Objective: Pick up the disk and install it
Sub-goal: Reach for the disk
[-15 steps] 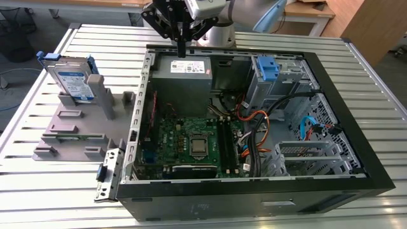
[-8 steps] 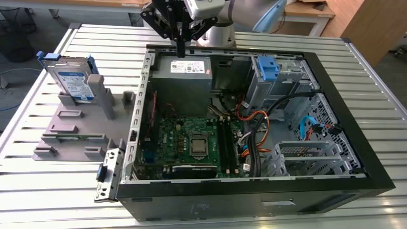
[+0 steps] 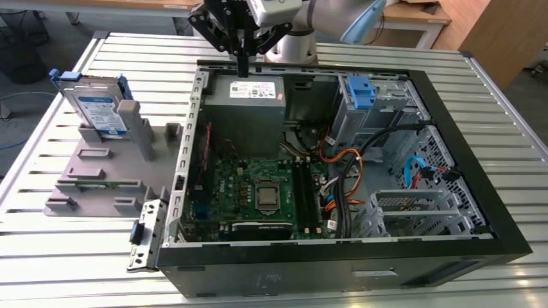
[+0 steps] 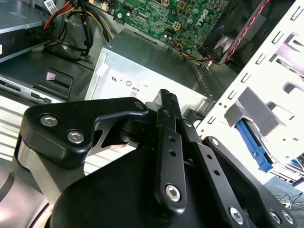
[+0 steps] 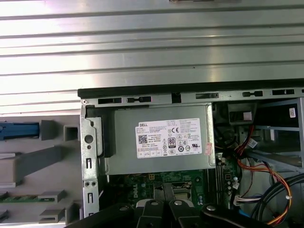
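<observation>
- Exterior view: the gripper [image 3: 244, 67], its fingers pressed together and empty, hangs over the power supply [image 3: 248, 90] at eleven o'clock of the open computer case [image 3: 479, 192]. The disk [image 3: 96, 108] stands upright in the grey fixture [image 3: 102, 160], at ten o'clock outside the case and well apart from the gripper.
- Second wrist view: the closed fingertips [image 4: 167, 109] sit close above the power supply [image 4: 142, 71]. Travelling sideways this low would likely clip the case wall.
- First wrist view: a blue edge, probably the disk [image 5: 19, 130], sits in the fixture. Arriving with fingers closed could topple it.
</observation>
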Controlling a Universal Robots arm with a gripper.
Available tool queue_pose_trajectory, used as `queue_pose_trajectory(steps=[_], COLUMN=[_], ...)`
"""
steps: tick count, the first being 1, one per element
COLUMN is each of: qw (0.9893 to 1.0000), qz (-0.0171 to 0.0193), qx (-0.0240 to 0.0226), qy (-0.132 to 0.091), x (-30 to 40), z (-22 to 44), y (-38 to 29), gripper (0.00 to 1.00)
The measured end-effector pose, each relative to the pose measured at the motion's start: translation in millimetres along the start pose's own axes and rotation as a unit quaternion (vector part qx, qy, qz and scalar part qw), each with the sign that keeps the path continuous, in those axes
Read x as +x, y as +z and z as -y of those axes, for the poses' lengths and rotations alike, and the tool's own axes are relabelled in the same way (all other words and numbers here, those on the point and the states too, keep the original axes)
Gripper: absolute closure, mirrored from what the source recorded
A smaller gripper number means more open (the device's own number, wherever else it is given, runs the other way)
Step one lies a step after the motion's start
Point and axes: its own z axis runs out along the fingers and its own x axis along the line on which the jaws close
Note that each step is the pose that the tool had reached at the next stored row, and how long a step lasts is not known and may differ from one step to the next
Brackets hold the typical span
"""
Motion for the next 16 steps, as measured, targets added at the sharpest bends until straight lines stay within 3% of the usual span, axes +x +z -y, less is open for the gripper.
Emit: queue_pose_trajectory(steps=[16], qw=[1.0000], qz=[0.0015], qx=[-0.0001], qy=[0.000], x=[18.6], z=[1.4], y=[0.1], gripper=[0.89])
